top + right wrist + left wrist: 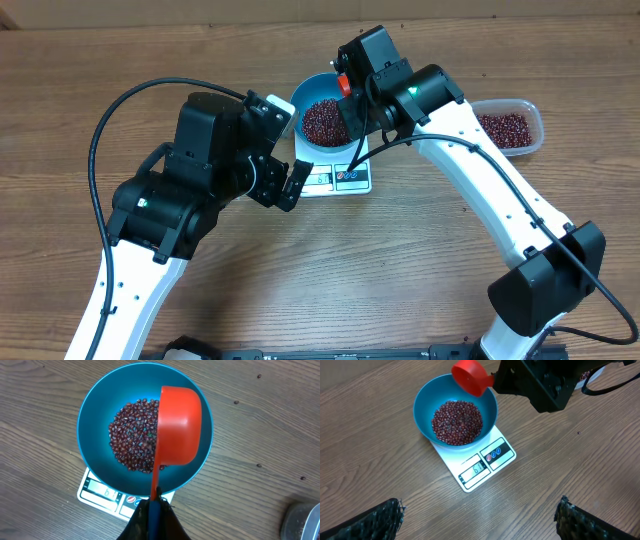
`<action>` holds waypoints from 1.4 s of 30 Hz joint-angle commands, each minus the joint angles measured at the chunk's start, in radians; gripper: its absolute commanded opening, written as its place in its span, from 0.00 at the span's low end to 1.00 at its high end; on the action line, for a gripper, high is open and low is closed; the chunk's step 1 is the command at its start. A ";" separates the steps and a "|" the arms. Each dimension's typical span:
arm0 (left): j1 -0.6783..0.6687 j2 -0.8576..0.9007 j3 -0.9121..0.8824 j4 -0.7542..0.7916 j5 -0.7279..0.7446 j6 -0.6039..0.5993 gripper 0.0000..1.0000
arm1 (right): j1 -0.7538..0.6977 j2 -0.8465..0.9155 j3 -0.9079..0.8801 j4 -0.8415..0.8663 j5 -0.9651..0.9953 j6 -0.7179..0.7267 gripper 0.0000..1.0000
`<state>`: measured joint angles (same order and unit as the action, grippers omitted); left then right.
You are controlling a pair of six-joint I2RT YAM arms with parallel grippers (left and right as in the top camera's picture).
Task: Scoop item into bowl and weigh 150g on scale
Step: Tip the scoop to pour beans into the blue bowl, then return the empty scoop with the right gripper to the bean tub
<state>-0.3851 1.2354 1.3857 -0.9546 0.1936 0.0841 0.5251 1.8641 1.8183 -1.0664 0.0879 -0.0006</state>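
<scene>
3 cams look down, share bowl.

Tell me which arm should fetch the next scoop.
Right: the right claw holds the red scoop over the blue bowl, the bean tub sits on that side; left claw hangs open, empty.

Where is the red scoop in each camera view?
Overhead: scoop is a small red patch at the bowl's upper-right rim.
Left wrist: top centre, above the bowl's far rim.
Right wrist: centre, tipped over the bowl's right side.
Shared landmark: blue bowl on the white scale.
</scene>
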 commanded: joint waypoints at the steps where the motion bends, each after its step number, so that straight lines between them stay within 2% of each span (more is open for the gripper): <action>1: 0.005 0.003 0.018 0.000 -0.010 -0.006 0.99 | 0.001 -0.018 0.029 0.007 -0.011 -0.003 0.04; 9: 0.005 0.003 0.018 0.000 -0.010 -0.006 1.00 | -0.012 -0.090 0.029 0.013 -0.012 -0.003 0.04; 13: 0.005 0.003 0.018 0.000 -0.010 -0.006 1.00 | -0.064 -0.158 0.029 -0.014 -0.053 -0.003 0.04; 17: 0.005 0.003 0.018 0.000 -0.010 -0.006 0.99 | -0.163 -0.233 0.029 -0.049 -0.130 -0.003 0.04; 23: 0.005 0.003 0.018 0.000 -0.010 -0.006 1.00 | -0.412 -0.318 0.029 -0.111 -0.259 -0.003 0.04; 31: 0.005 0.003 0.018 0.000 -0.010 -0.006 1.00 | -0.709 -0.316 0.029 -0.224 -0.315 -0.004 0.04; 35: 0.005 0.003 0.018 0.000 -0.010 -0.006 0.99 | -0.782 -0.292 0.024 -0.255 -0.317 -0.009 0.04; 42: 0.005 0.003 0.018 0.000 -0.010 -0.006 1.00 | -0.801 -0.241 -0.032 -0.274 -0.314 -0.058 0.04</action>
<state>-0.3851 1.2354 1.3857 -0.9546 0.1902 0.0837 -0.2745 1.5944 1.8088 -1.3350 -0.2134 -0.0277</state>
